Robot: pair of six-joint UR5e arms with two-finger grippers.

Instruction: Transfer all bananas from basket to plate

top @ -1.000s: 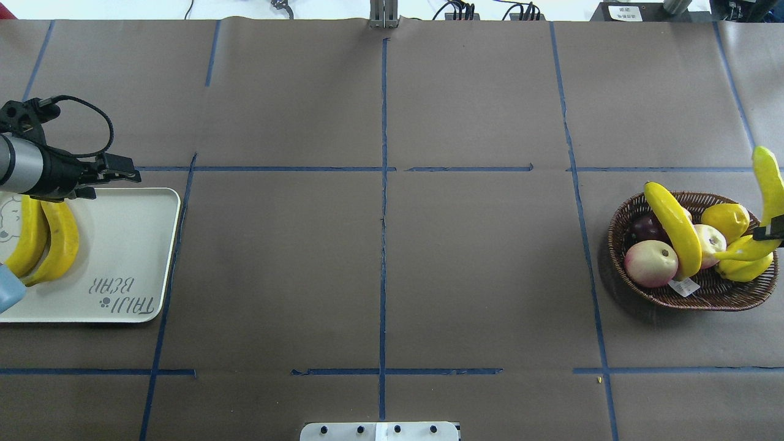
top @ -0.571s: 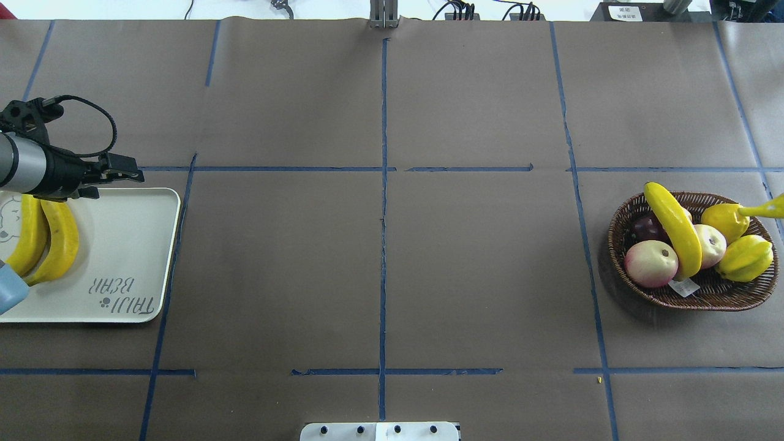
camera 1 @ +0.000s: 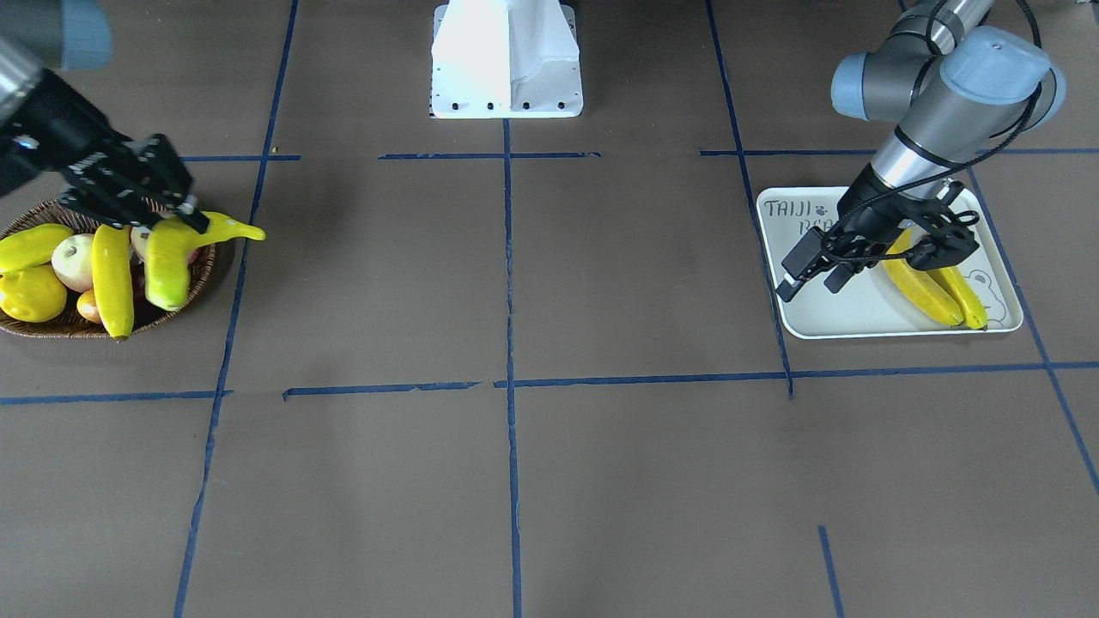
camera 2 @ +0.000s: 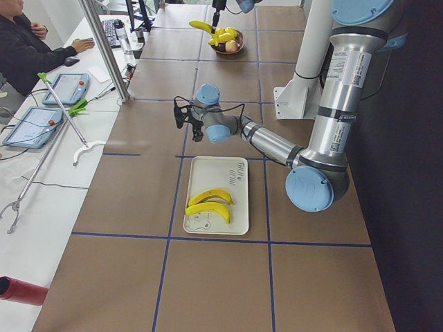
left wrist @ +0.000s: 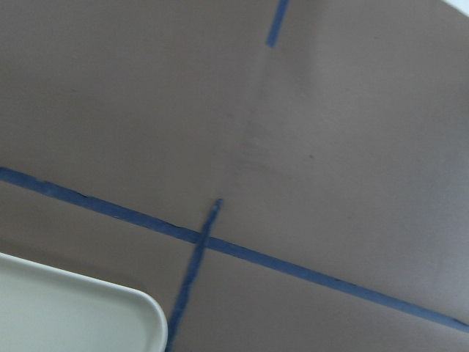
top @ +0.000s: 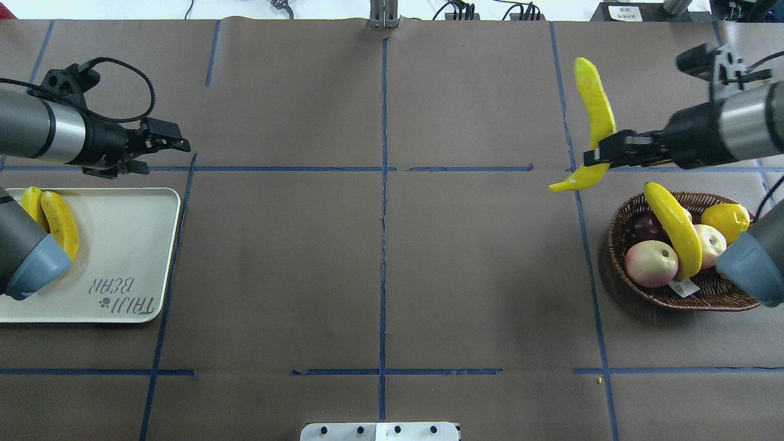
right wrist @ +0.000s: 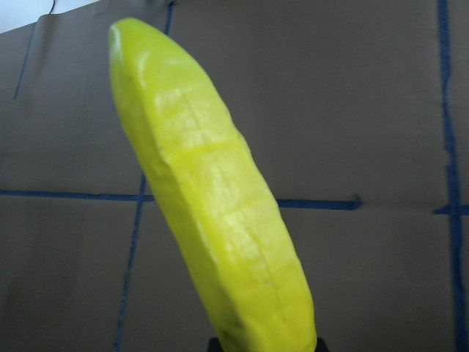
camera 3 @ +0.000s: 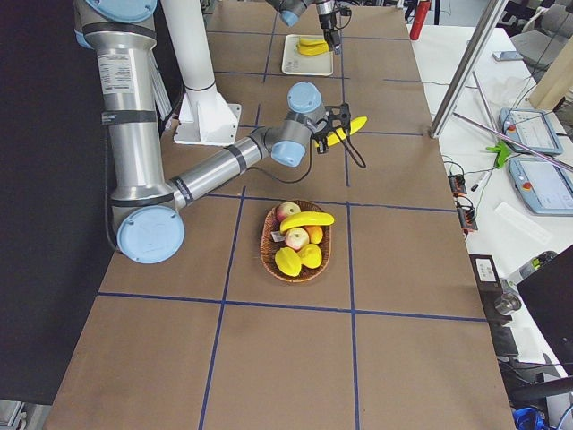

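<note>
This was a robotics laboratory. A wide surface covered in brown paper was marked into a grid with blue tape lines. Beside a white metal pedestal, two grey-and-blue jointed robot arms reached over it, the left arm and the right arm. Each ended in a black two-finger gripper: the left gripper and the right gripper. Alongside, a seated person in dark clothing sat at a white bench that held two blue-framed touch-screen pendants, near an aluminium post. Black cables lay along the far edge.
</note>
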